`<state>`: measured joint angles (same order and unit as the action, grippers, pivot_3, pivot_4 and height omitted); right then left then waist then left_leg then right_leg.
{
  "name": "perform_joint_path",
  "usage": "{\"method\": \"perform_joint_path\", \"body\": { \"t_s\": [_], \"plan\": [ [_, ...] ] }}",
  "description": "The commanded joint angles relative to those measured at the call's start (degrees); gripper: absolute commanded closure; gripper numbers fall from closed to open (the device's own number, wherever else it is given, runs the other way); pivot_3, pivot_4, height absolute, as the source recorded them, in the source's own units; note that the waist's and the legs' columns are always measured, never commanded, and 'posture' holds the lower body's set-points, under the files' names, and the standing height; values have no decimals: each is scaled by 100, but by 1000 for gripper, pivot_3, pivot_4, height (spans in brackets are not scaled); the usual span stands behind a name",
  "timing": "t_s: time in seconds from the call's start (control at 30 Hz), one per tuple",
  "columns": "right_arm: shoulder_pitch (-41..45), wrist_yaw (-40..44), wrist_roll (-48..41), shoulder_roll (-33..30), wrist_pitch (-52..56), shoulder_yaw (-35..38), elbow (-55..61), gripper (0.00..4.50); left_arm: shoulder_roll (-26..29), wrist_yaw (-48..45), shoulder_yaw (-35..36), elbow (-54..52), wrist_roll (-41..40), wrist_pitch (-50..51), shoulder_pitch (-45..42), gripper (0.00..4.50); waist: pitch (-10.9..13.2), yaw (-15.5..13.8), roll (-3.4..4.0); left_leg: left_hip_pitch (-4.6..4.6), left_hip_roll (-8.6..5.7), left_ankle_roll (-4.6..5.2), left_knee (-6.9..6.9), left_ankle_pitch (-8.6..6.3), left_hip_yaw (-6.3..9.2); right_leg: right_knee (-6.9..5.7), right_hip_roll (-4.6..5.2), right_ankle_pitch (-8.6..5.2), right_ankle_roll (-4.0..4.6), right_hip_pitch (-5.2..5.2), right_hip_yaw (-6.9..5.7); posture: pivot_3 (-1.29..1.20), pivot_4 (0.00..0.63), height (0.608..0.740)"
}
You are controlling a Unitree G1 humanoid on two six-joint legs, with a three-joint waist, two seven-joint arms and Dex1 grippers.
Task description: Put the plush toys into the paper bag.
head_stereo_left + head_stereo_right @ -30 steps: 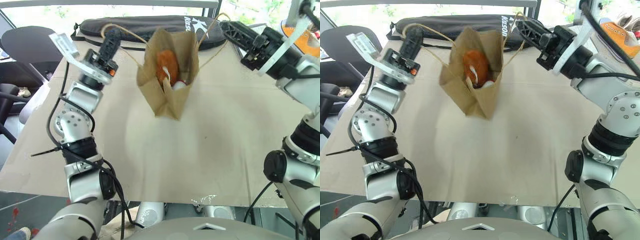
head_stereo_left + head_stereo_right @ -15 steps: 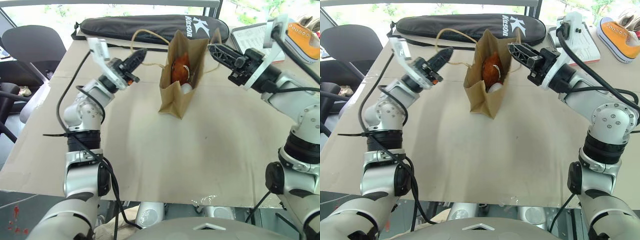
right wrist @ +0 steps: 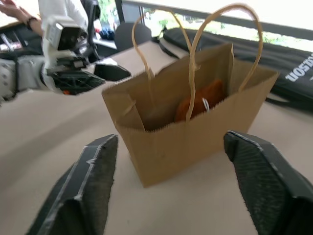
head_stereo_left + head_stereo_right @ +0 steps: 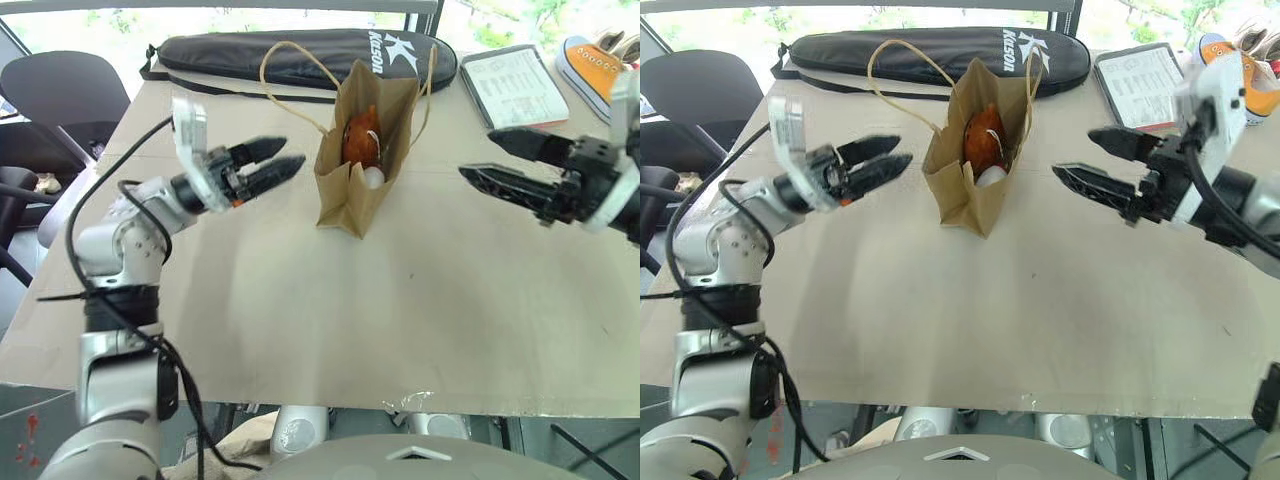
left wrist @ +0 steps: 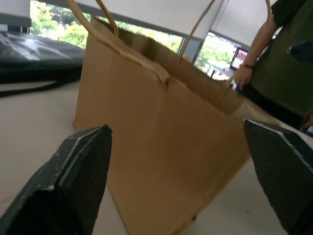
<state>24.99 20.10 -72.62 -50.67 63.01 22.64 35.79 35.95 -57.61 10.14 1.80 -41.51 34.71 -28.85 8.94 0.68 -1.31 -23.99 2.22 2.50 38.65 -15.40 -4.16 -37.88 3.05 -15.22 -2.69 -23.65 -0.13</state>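
Both claws, left (image 4: 278, 160) and right (image 4: 487, 157), gape empty, flanking the upright paper bag (image 4: 360, 180).

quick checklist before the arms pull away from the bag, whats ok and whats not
1. Brown plush toy inside the paper bag: ok.
2. White plush toy inside the bag, under the brown one: ok.
3. Bag upright on the table: ok.
4. Left gripper open and apart from the bag: ok.
5. Right gripper open and apart from the bag: ok.
6. Twine handles free of both grippers: ok.
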Motion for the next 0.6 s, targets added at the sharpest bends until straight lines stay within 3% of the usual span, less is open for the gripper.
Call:
{"method": "perform_joint_path", "body": {
  "t_s": [0.03, 0.13, 0.23, 0.33, 0.6],
  "plan": [
    [-46, 191, 1027, 100, -675, -686, 102, 2868, -193, 221, -127, -781, 30, -85, 238, 0, 0, -2, 0, 3, -2, 4, 1, -2, 0, -3, -1, 0, 0, 1, 3, 0, 150, 740],
    [-53, 371, 2180, 353, -1274, -1753, -266, 4404, -449, 636, -341, -1121, 381, -314, 478, 0, -1, -5, -1, 6, -2, 2, 7, -1, 1, -6, -5, 0, 0, 7, 9, 0, 150, 740],
    [144, 696, 3554, 761, -2195, -2956, -1109, 4463, -698, 1119, -652, -1493, 921, -634, 828, 0, -5, 10, -5, 12, -4, -6, 9, 4, -4, -3, -12, 0, 0, 9, 12, 0, 150, 740],
    [480, 1199, 3827, 1447, -2848, -3207, -1801, 4463, -873, 1352, -736, -1855, 1024, -724, 1153, 0, -2, 13, -3, 7, -4, -14, 10, 8, -10, -5, -18, 0, 0, 2, 15, 0, 150, 740],
    [1069, 1950, 4488, 2417, -3515, -3592, -2539, 4463, -1234, 2212, -1027, -2294, 1617, -869, 1305, 0, -1, -40, -1, 6, -2, -13, 10, 8, -3, -6, -10, 0, 0, 4, 3, 0, 150, 740]
  ]
}}
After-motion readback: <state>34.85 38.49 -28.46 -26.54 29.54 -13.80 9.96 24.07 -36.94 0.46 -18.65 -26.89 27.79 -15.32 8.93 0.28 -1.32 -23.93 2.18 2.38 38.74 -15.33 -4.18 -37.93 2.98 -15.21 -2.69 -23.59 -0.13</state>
